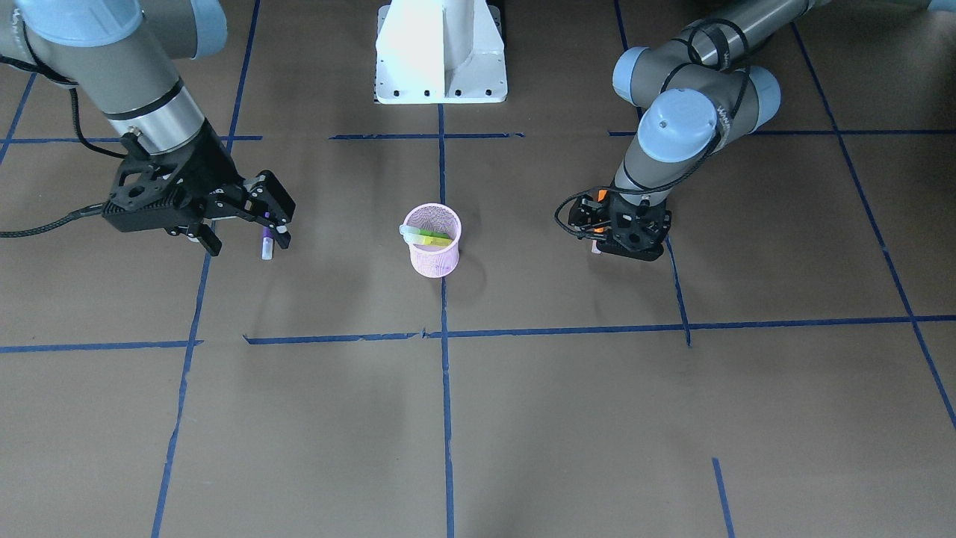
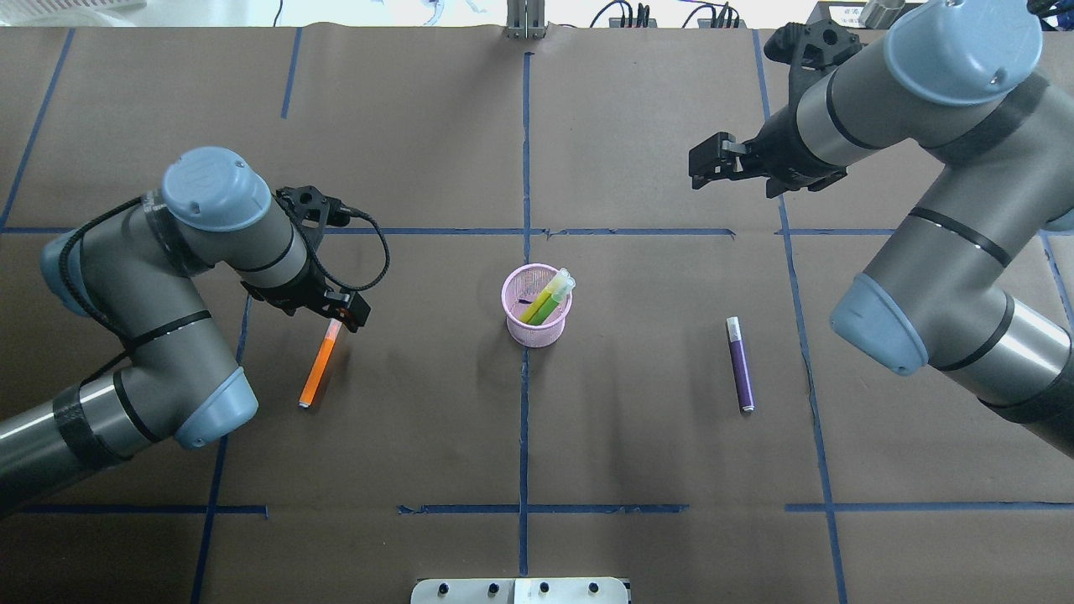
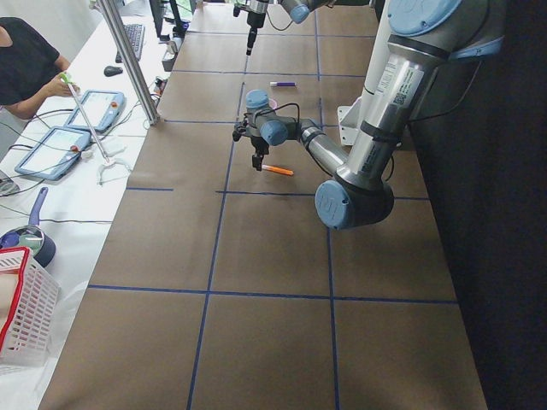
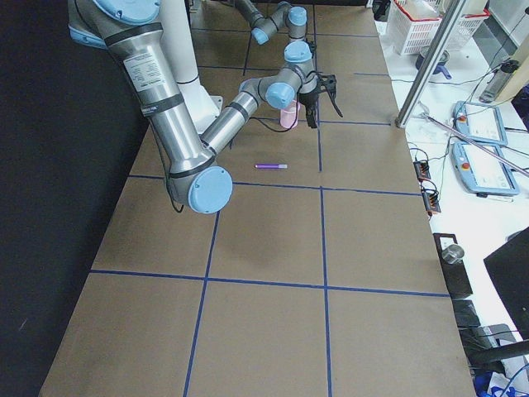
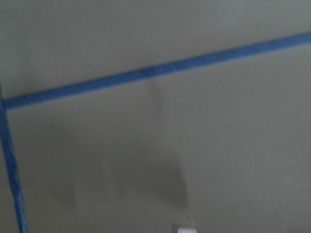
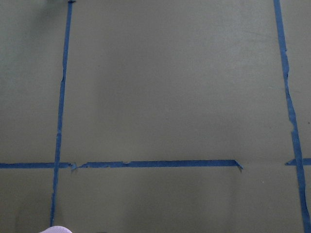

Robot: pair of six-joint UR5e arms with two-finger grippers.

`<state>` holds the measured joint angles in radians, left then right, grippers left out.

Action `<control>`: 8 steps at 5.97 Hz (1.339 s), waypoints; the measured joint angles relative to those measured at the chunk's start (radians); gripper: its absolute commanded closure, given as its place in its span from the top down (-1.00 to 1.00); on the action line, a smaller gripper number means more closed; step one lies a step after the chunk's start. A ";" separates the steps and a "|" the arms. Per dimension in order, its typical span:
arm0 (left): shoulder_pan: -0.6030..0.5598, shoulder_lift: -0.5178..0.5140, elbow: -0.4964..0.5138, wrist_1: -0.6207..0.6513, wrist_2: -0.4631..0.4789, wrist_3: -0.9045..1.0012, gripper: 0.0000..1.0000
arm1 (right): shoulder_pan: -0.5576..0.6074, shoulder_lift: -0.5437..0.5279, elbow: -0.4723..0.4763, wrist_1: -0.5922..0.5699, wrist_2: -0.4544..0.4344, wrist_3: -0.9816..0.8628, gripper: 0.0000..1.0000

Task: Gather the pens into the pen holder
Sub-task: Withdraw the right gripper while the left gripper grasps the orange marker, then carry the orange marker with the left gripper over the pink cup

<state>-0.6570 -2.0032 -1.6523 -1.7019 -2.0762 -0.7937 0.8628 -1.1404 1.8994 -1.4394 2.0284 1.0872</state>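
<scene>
Pink wire mesh marks the middle of the table (image 2: 638,436): the pen holder (image 2: 537,334) stands upright with the green pen (image 2: 547,304) leaning inside, its pale cap over the rim at one o'clock. A yellower stick (image 2: 537,309) seems to lie alongside it.

Taking twelve o'clock as away from the robot, the orange pen (image 2: 318,367) lies flat at the holder's nine o'clock, running from one o'clock down to seven. The left gripper (image 2: 342,315) points straight down over the pen's one o'clock end. That suits a pinch near one tip, so the pen could hang and drop into the short cup. Its fingers are parted wide and do not yet have hold of the pen.

The purple pen (image 2: 739,363) lies flat at the holder's four o'clock, cap toward twelve. The right gripper (image 1: 248,243) hangs raised with fingers spread wide and nothing in them. In the overhead view it sits well apart from the pen, toward twelve o'clock. Probably it waits there to leave the holder free for the other arm.
</scene>
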 measured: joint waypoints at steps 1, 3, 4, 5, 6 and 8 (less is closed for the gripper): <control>0.016 -0.005 0.021 0.016 -0.022 0.006 0.91 | 0.005 -0.007 -0.001 0.000 0.014 -0.001 1.00; 0.024 -0.010 0.019 0.084 -0.049 0.028 0.04 | 0.005 -0.011 -0.002 0.000 0.017 0.000 1.00; 0.024 -0.010 0.015 0.099 -0.051 0.043 -0.40 | 0.004 -0.012 -0.001 0.000 0.014 0.001 1.00; 0.024 -0.009 0.013 0.103 -0.050 0.048 -0.86 | 0.004 -0.014 -0.001 0.001 0.012 0.002 1.00; 0.023 -0.009 0.008 0.105 -0.049 0.050 -1.00 | 0.004 -0.014 -0.002 0.002 0.011 0.002 1.00; 0.016 -0.009 -0.014 0.105 -0.046 0.050 -1.00 | 0.003 -0.016 -0.001 0.003 0.009 0.004 1.00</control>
<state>-0.6414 -2.0118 -1.6660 -1.5971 -2.1222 -0.7432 0.8659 -1.1563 1.8986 -1.4368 2.0372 1.0911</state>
